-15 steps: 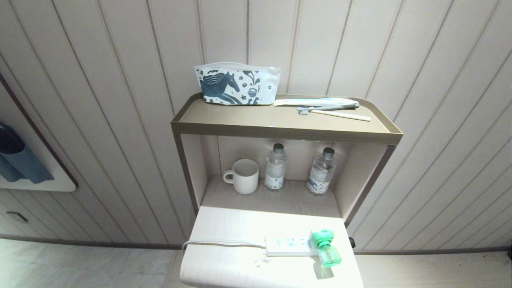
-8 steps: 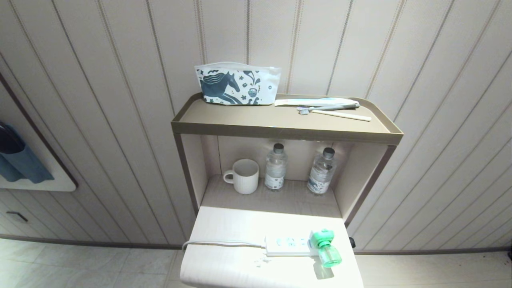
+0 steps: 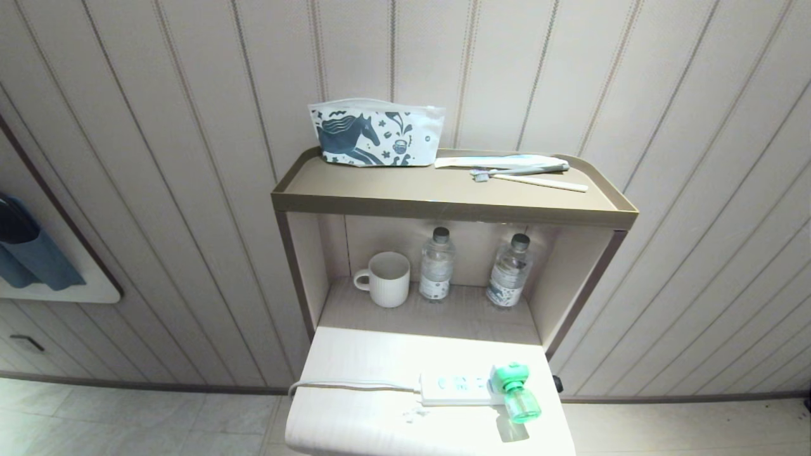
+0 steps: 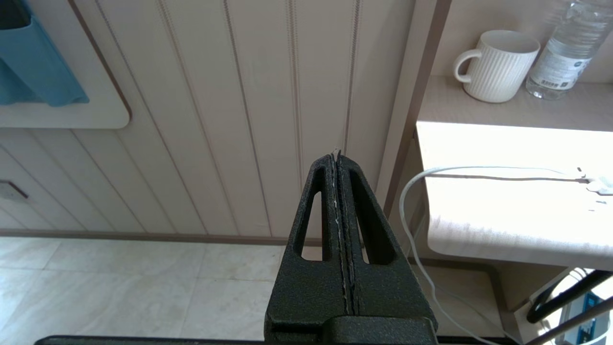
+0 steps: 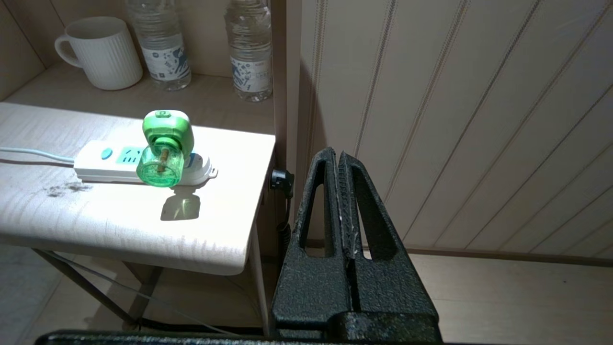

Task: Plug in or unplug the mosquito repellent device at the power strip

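The mosquito repellent device (image 3: 513, 387), a green-trimmed head with a translucent green bottle, sits plugged into the right end of the white power strip (image 3: 453, 387) on the low white table (image 3: 355, 421). In the right wrist view the mosquito repellent device (image 5: 163, 148) stands on the power strip (image 5: 105, 165), bottle pointing toward the camera. My right gripper (image 5: 336, 155) is shut and empty, off the table's right edge, well away from the device. My left gripper (image 4: 336, 154) is shut and empty, to the left of the table. Neither arm shows in the head view.
The strip's cord (image 3: 348, 384) runs left over the table and hangs off its edge (image 4: 412, 201). A white mug (image 3: 385, 278) and two water bottles (image 3: 436, 265) (image 3: 510, 271) stand in the shelf niche behind. A pouch (image 3: 375, 133) and toothbrushes (image 3: 519, 171) lie on the top shelf.
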Controlling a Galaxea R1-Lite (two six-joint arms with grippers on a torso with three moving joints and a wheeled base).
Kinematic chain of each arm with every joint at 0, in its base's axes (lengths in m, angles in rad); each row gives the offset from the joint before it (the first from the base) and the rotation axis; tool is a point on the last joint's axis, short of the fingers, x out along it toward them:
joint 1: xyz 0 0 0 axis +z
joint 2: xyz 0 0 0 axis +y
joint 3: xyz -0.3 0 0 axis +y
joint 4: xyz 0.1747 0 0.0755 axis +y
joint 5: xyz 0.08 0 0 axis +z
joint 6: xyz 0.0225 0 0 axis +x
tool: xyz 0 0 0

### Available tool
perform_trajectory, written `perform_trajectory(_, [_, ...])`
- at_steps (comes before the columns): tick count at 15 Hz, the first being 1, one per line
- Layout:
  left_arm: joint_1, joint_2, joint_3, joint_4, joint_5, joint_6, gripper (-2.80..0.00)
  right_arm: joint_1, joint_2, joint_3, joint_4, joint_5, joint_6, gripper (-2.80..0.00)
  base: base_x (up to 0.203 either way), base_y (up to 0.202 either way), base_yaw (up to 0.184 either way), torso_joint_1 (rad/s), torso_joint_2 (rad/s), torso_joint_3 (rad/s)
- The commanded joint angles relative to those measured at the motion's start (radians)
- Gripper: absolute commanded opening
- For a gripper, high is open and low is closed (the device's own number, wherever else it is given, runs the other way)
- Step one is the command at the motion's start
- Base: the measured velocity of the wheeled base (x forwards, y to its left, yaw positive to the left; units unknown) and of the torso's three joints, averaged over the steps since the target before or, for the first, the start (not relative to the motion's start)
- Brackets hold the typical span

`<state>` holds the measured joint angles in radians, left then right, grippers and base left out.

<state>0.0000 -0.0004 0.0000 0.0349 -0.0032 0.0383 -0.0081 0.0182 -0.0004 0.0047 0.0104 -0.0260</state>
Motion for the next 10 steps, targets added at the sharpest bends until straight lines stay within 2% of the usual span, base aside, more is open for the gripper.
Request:
perform_trajectory(1, [0.000,0.000,0.000,0.000,0.000,0.000,-2.80,0.000,-0.011,0.000,0.001,0.000,0.000,-2.80,0.000,0.000,0.000,0.000,0.00,0.000])
perform_trajectory(10, [0.000,0.000,0.000,0.000,0.000,0.000,-2.80,-0.001,-0.012,0.000,0.000,-0.007,0.005,-2.80,0.000,0.000,0.000,0.000,0.00,0.000])
